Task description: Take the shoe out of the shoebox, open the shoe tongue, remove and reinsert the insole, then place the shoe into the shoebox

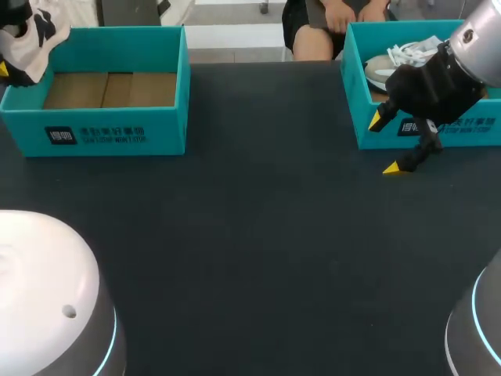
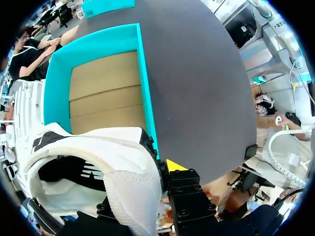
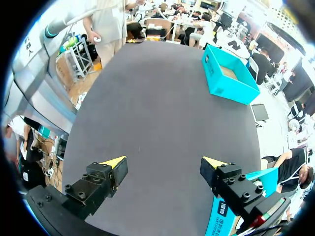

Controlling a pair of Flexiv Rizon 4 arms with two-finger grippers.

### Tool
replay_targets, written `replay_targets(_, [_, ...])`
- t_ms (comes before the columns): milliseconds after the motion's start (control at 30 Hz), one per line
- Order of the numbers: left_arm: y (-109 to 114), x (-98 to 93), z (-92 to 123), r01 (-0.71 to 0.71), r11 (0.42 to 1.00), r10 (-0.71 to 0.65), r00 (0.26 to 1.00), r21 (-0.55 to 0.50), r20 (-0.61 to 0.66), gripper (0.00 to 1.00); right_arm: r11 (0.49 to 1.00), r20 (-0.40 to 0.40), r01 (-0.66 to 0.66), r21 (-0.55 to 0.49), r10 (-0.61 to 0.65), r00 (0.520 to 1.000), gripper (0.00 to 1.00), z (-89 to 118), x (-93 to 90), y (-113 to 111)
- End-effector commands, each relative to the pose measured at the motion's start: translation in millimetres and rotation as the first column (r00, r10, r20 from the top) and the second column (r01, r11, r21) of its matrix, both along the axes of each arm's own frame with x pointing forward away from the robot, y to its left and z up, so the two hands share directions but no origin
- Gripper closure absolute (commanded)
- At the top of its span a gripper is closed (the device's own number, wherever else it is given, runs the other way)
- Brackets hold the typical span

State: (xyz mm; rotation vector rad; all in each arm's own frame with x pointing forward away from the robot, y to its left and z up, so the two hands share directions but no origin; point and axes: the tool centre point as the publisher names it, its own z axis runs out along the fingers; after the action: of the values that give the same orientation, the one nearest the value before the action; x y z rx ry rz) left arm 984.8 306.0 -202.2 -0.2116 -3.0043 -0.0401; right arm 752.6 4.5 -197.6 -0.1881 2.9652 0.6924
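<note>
left pincer [image 2: 147, 182]: pinching shoe [image 2: 98, 162] at shoebox [image 2: 145, 83] edge; right pincer [image 3: 165, 164]: spread. advice: clear the wall, set sole-down on desk [image 1: 250, 235].

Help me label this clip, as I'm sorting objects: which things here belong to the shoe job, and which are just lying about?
In the job:
shoe, held by the left gripper
left box, empty
right gripper, open, holding nothing

Probably just lying about:
right box
other shoe, inside the right box
</note>
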Motion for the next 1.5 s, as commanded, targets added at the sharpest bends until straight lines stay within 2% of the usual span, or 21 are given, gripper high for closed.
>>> replay_targets(33, [-0.2, -1.5, 1.7, 0.0, 1.0, 0.0, 1.0, 0.002, 0.004, 1.0, 1.0, -0.001, 0.001, -0.003, -0.001, 1.0, 0.0, -0.4, 0.6, 0.8])
replay_targets(200, [-0.2, -1.5, 1.7, 0.0, 1.0, 0.0, 1.0, 0.002, 0.004, 1.0, 1.0, -0.001, 0.001, -0.003, -0.001, 1.0, 0.0, -0.4, 0.6, 0.8])
replay_targets(267, [-4.7, -5.5, 3.9, 0.228, 0.974, -0.227, 0.974, 0.002, -0.022, 1.0, 1.0, -0.001, 0.001, -0.003, -0.001, 1.0, 0.0, -0.4, 0.6, 0.8])
replay_targets(300, [-5.6, -6.9, 4.6, 0.38, 0.924, -0.376, 0.923, 0.035, -0.076, 1.0, 1.0, -0.001, 0.001, -0.003, -0.001, 1.0, 0.0, -0.4, 0.6, 0.8])
replay_targets(333, [-4.2, -7.8, 4.6, 0.489, 0.871, -0.486, 0.871, 0.037, -0.078, 1.0, 1.0, -0.001, 0.001, -0.003, -0.001, 1.0, 0.0, -0.4, 0.6, 0.8])
replay_targets(400, [1.2, -7.7, 2.3, 0.704, 0.708, -0.693, 0.707, 0.052, -0.141, 1.0, 1.0, -0.001, 0.001, -0.003, -0.001, 1.0, 0.0, -0.4, 0.6, 0.8])
replay_targets(433, [2.6, -5.5, 1.5, 0.712, 0.701, -0.703, 0.701, 0.051, -0.121, 1.0, 1.0, -0.001, 0.001, -0.003, -0.001, 1.0, 0.0, -0.4, 0.6, 0.8])
replay_targets(467, [5.8, -0.6, 1.4, 0.816, 0.577, -0.802, 0.574, 0.035, -0.165, 1.0, 1.0, -0.001, 0.001, -0.003, -0.001, 1.0, 0.0, -0.4, 0.6, 0.8])
replay_targets(500, [8.9, 1.7, 1.9, 0.842, 0.536, -0.83, 0.538, 0.056, -0.147, 1.0, 1.0, -0.001, 0.001, -0.003, -0.001, 1.0, 0.0, -0.4, 0.6, 0.8])
replay_targets(533, [9.7, 5.7, 4.1, 0.88, 0.472, -0.866, 0.474, 0.054, -0.16, 1.0, 1.0, -0.001, 0.001, -0.003, -0.001, 1.0, 0.0, -0.4, 0.6, 0.8])
replay_targets(600, [17.8, 8.5, 10.4, 0.963, 0.262, -0.946, 0.268, 0.057, -0.181, 1.0, 1.0, -0.001, 0.001, -0.003, -0.001, 1.0, 0.0, -0.4, 0.6, 0.8])
replay_targets(633, [23.3, 8.4, 13.8, 0.989, 0.131, -0.973, 0.14, 0.063, -0.183, 1.0, 1.0, -0.001, 0.001, -0.003, -0.001, 1.0, 0.0, -0.4, 0.6, 0.8])
replay_targets(733, [32.5, 9.7, 25.2, 0.994, -0.093, -0.984, -0.082, 0.063, -0.159, 1.0, 1.0, -0.001, 0.001, -0.003, -0.001, 1.0, 0.0, -0.4, 0.6, 0.8])
replay_targets(833, [32.8, 12.7, 30.5, 0.986, -0.156, -0.98, -0.148, 0.051, -0.13, 1.0, 1.0, -0.001, 0.001, -0.003, -0.001, 1.0, 0.0, -0.4, 0.6, 0.8])
replay_targets(1500, [32.8, 12.7, 30.5, 0.986, -0.156, -0.98, -0.148, 0.051, -0.13, 1.0, 1.0, -0.001, 0.001, -0.003, -0.001, 1.0, 0.0, -0.4, 0.6, 0.8])
